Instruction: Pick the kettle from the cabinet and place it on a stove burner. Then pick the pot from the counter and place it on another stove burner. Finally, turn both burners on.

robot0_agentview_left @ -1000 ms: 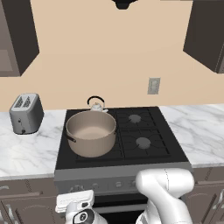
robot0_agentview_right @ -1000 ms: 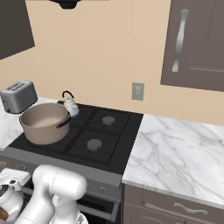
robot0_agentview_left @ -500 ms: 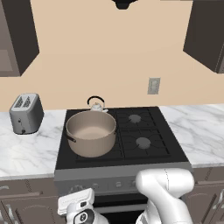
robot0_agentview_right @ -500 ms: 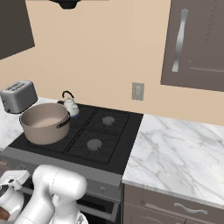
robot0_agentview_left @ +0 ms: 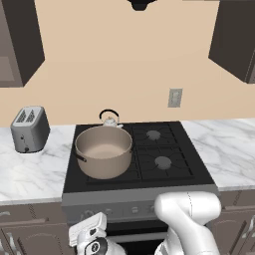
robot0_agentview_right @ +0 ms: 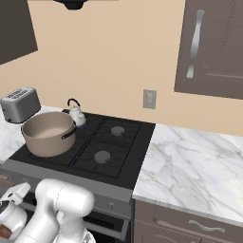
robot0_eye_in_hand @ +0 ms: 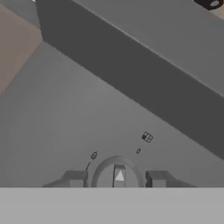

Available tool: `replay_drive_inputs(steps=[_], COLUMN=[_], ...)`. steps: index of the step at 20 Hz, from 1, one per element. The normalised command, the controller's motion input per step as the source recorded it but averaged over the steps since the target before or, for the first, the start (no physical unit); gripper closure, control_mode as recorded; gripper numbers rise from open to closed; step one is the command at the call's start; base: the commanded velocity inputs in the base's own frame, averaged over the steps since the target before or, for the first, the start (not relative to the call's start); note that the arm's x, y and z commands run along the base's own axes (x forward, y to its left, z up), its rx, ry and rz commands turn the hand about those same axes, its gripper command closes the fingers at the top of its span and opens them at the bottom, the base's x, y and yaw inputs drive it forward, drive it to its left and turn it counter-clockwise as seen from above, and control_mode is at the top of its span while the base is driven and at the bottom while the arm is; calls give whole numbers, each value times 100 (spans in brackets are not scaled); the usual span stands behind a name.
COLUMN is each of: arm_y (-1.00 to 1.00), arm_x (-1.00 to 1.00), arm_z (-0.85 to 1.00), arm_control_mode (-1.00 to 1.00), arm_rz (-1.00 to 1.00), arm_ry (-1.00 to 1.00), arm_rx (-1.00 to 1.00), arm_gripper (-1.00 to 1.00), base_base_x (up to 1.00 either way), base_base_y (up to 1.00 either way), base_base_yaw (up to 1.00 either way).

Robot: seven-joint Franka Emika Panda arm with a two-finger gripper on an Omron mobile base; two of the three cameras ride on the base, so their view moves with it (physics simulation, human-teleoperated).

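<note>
Facing the stove's front panel, the gripper (robot0_eye_in_hand: 117, 178) brackets a round knob (robot0_eye_in_hand: 118, 175): one finger (robot0_eye_in_hand: 74, 178) at nine o'clock, its pointer at twelve, the other finger at three, spread without visibly touching. The pot (robot0_agentview_left: 103, 151) and kettle (robot0_agentview_left: 110, 119) already occupy burners (robot0_agentview_left: 163, 161) at the cooktop's left.

The pot (robot0_agentview_left: 103, 157) crowds the left burners, kettle (robot0_agentview_left: 110, 119) behind it — the right burners (robot0_agentview_left: 158, 148) lie open.
</note>
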Motion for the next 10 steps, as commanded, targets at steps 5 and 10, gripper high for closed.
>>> replay_drive_inputs(steps=[5,10], arm_y=[0,0], arm_x=[0,0], arm_z=[0,0], arm_control_mode=[-100,-100], arm_rz=[0,0], arm_ry=[0,0], arm_rx=[-26,-25], arm_gripper=[100,100], base_base_x=[0,0], base_base_y=[0,0], base_base_yaw=[0,0])
